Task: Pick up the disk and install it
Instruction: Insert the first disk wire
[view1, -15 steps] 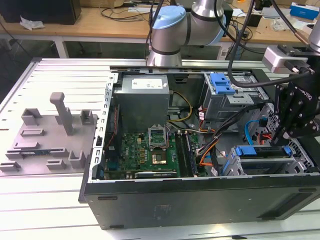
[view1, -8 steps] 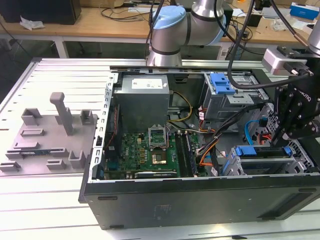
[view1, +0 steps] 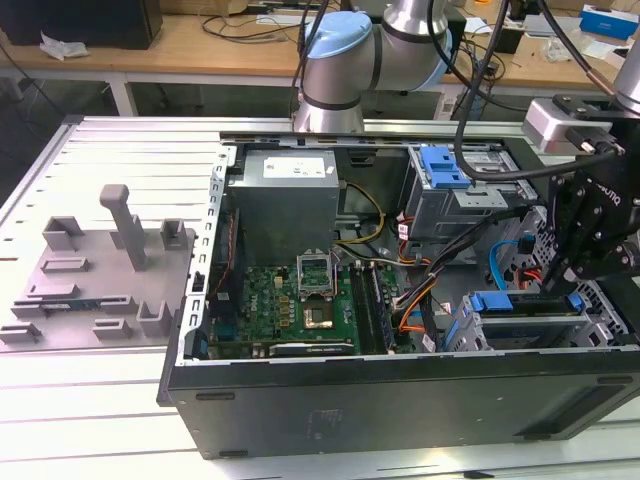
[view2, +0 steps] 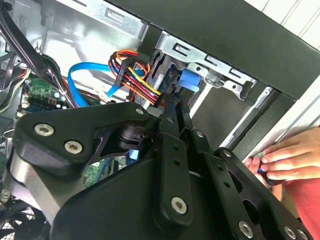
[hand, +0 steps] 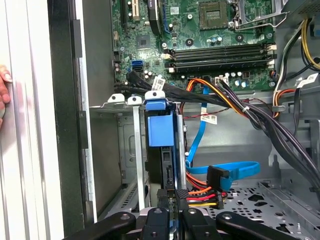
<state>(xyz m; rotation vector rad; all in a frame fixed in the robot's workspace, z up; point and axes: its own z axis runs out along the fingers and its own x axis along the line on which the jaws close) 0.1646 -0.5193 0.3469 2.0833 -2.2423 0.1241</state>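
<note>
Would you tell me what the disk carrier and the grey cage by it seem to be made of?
Disk carrier: likely plastic, bright blue, smooth, evenly coloured, softly glossy. Cage: seemingly sheet metal, bare grey, with folded tabs and dull reflections.

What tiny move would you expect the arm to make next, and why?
Probably a gentle push along the slot: the disk already sits in the metal cage, and the gripper is at its near end. Whether it is fully seated, I cannot tell.
</note>
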